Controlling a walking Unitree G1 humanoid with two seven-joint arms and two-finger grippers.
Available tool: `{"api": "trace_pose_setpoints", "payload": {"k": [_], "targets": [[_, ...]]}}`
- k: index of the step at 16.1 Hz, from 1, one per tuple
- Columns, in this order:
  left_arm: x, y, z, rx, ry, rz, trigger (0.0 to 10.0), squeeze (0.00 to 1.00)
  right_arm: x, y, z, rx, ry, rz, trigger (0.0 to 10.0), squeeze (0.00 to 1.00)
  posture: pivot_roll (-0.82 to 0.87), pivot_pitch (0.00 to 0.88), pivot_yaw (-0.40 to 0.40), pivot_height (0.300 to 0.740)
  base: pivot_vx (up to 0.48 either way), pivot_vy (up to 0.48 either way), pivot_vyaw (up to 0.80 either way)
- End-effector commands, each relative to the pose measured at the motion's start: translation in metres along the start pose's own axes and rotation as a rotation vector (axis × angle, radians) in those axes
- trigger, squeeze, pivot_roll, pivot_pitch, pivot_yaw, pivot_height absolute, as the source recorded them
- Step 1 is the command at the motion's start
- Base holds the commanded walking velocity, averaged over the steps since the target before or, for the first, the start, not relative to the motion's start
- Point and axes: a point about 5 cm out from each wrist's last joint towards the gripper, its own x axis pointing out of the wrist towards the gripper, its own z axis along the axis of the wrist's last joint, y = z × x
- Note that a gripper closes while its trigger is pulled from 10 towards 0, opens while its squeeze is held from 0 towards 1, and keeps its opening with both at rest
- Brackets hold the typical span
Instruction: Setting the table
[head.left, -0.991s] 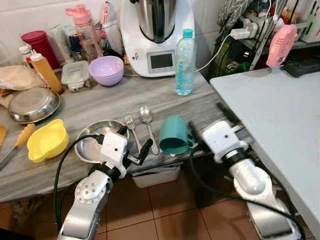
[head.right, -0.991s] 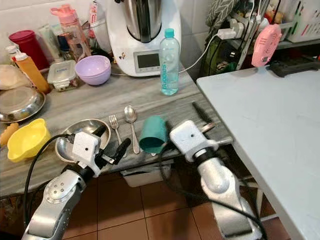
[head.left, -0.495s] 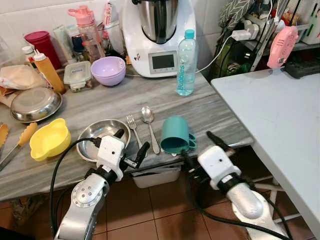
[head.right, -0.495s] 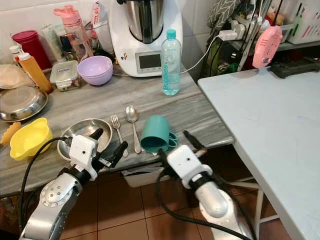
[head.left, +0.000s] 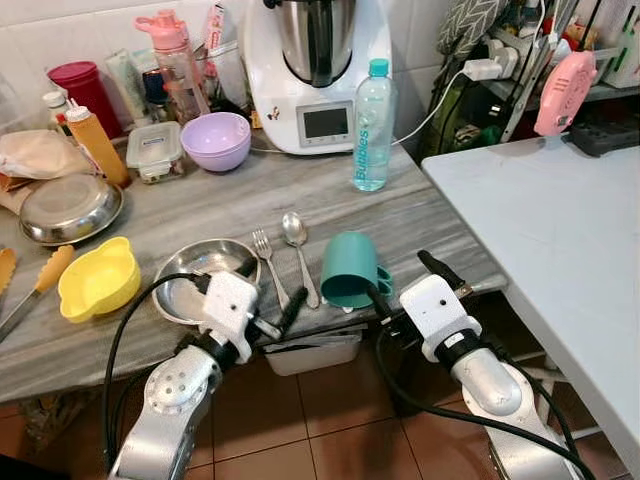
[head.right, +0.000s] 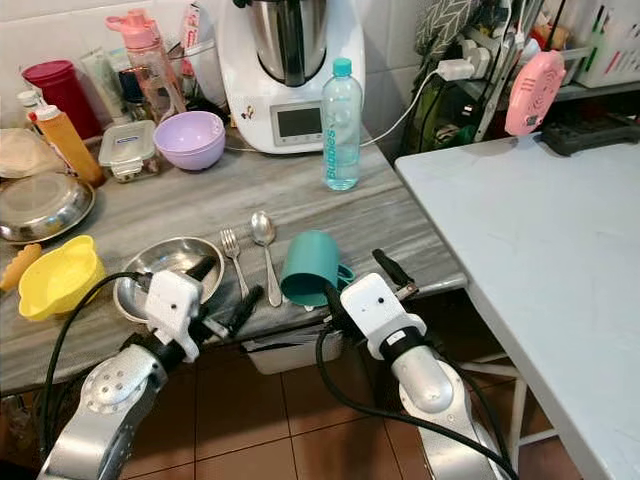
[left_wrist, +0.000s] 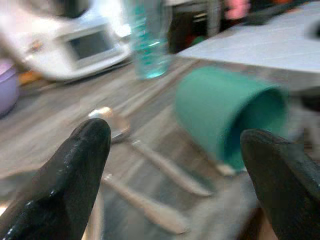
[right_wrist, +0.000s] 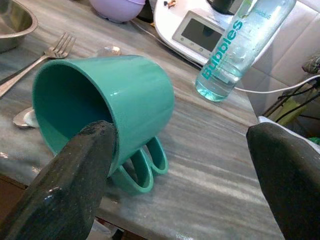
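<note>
Grey marble counter (head.left: 420, 215) along the wall, white table (head.left: 560, 230) just to the right of it, well clear of clutter. On the counter's near edge, from the robot's left: steel bowl (head.left: 200, 270), fork (head.left: 268, 262), spoon (head.left: 296, 248), then teal mug (head.left: 348, 268) lying on its side, mouth toward the robot, handle against the counter top. Farther back, water bottle (head.left: 370, 125) upright before the kitchen machine (head.left: 318, 70). Right gripper (head.left: 405, 282) just short of the mug, fingers spread wide, one finger (right_wrist: 75, 170) close by the rim of the mouth, the other out past the handle side; nothing held. Left gripper (head.left: 268, 292) over the cutlery beside the bowl, likewise spread wide and empty, fork and spoon between its fingers in the left wrist view. Likely step in hand: taking the mug for carrying to the white table. Best done by sliding one finger inside the mouth and the other along the outer wall, closing on the wall, not on the handle; a round body on its side rolls easily, so approach straight along its axis, no sideways nudge toward the counter edge. Worth keeping the left fingers from sweeping the cutlery off the near edge.
</note>
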Motion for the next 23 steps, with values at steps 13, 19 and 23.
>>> {"api": "trace_pose_setpoints", "payload": {"k": [13, 19, 23], "targets": [[0.024, -0.022, -0.006, -0.031, -0.002, -0.117, 10.0, 0.00, -0.036, -0.024, 0.003, -0.079, 0.034, -0.184, 10.0, 0.00, -0.19, 0.062, 0.091, 0.740, 0.000, 0.000, 0.00], [0.039, -0.014, -0.014, -0.032, 0.017, -0.012, 10.0, 0.00, -0.041, -0.026, 0.008, -0.092, 0.038, -0.208, 10.0, 0.00, -0.21, 0.068, 0.091, 0.740, 0.000, 0.000, 0.00], [0.042, -0.013, -0.021, -0.018, 0.031, 0.046, 10.0, 0.00, -0.038, -0.027, 0.010, -0.092, 0.032, -0.208, 10.0, 0.00, -0.21, 0.065, 0.086, 0.740, 0.000, 0.000, 0.00]]}}
